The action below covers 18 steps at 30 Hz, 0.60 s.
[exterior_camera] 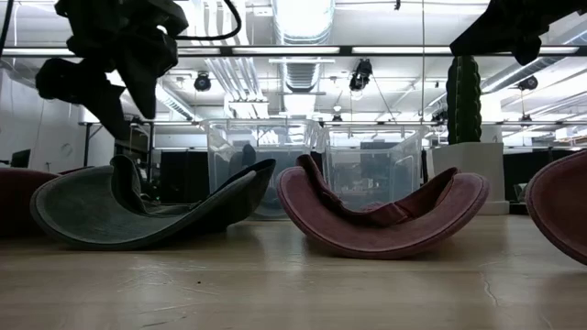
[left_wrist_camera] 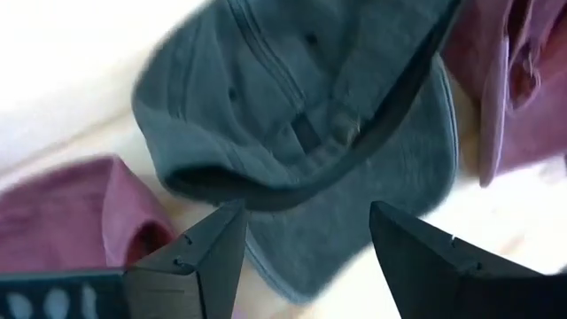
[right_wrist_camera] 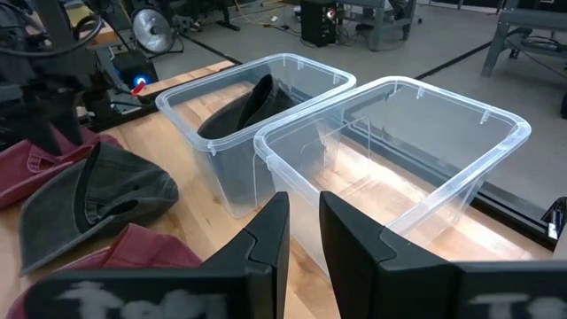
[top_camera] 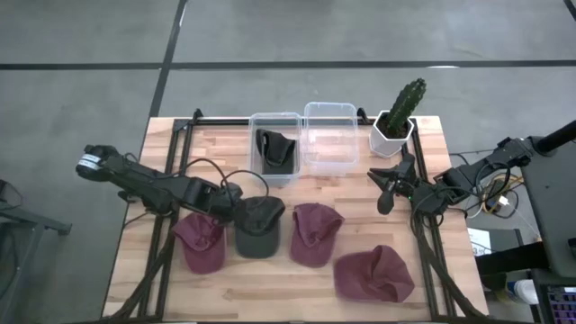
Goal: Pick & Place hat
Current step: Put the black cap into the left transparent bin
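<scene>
A dark green hat (top_camera: pixel 259 229) (left_wrist_camera: pixel 292 115) lies on the table between two maroon hats (top_camera: pixel 200 241) (top_camera: pixel 315 232). In the low view the green hat (exterior_camera: pixel 138 206) rests on its curved underside, edges turned up. My left gripper (top_camera: pixel 241 205) (left_wrist_camera: pixel 306 213) hangs open just over it, one finger on either side of the brim's edge, pointing steeply down. My right gripper (top_camera: pixel 385 187) (right_wrist_camera: pixel 301 199) waits at the table's right side, its fingers a narrow gap apart and empty. A third maroon hat (top_camera: pixel 373 273) lies near the front right.
Two clear bins stand at the back. The left bin (top_camera: pixel 255 135) (right_wrist_camera: pixel 221 80) holds a dark hat (top_camera: pixel 276 148), and beside it stands the right bin (top_camera: pixel 328 112). A potted cactus (top_camera: pixel 400 112) stands at the back right. Cables run along the left arm.
</scene>
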Each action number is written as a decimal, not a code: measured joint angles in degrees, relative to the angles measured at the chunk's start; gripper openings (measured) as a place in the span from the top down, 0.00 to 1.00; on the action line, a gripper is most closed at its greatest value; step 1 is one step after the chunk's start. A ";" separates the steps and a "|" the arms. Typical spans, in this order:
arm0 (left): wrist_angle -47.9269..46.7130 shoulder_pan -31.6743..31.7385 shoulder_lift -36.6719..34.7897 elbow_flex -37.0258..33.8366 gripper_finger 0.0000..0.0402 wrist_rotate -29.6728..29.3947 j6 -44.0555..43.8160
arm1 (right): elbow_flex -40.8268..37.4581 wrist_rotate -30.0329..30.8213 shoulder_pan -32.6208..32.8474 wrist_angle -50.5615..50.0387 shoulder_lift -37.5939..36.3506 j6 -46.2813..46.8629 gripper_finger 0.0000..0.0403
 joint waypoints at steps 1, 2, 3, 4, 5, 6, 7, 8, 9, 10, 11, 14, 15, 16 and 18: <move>0.00 -0.04 -0.01 0.00 0.42 0.65 0.00 | 0.00 0.00 0.00 0.00 0.00 0.00 0.85; 0.02 -0.02 -0.02 0.00 0.42 1.20 -0.02 | 0.00 0.00 0.00 0.00 -0.01 0.00 0.85; 0.02 -0.04 0.00 0.00 0.42 1.71 -0.24 | 0.00 0.00 0.01 0.00 0.00 0.00 0.85; 0.04 -0.02 0.00 0.00 0.42 2.73 -0.60 | 0.00 0.00 0.02 0.00 -0.01 0.00 0.85; 0.03 -0.02 0.00 0.00 0.42 3.60 -1.08 | 0.00 0.00 0.01 -0.01 -0.01 0.00 0.85; 0.02 -0.06 0.00 0.00 0.42 3.98 -1.48 | 0.00 0.00 0.02 -0.02 0.01 0.00 0.85; 0.02 -0.08 0.00 0.00 0.42 4.03 -1.57 | 0.00 0.00 0.02 -0.02 -0.01 0.00 0.85; 0.02 -0.08 0.00 0.00 0.42 3.93 -1.56 | 0.00 0.00 0.02 -0.02 -0.01 0.00 0.85; 0.02 -0.08 0.00 0.00 0.42 3.51 -1.70 | 0.00 0.00 0.01 -0.02 -0.01 0.00 0.85; 0.02 -0.08 0.00 0.00 0.42 3.29 -2.03 | 0.00 0.00 0.01 -0.02 0.00 0.00 0.85; 0.02 -0.08 0.10 0.00 0.42 3.14 -2.31 | 0.00 0.00 0.01 -0.02 -0.01 0.00 0.85; -0.64 -0.08 0.15 -0.07 0.42 1.97 -1.87 | 0.00 0.00 0.00 -0.02 0.01 0.00 0.85; -1.64 -0.08 0.15 -0.08 0.42 0.60 -1.31 | 0.00 0.00 0.02 -0.02 0.01 0.00 0.85; -2.59 -0.07 0.15 -0.10 0.42 -0.75 -0.99 | 0.00 0.00 0.00 -0.02 -0.01 0.00 0.85; -3.54 0.35 0.15 -0.44 0.42 -2.22 -0.61 | 0.00 0.00 0.00 -0.02 -0.01 0.04 0.85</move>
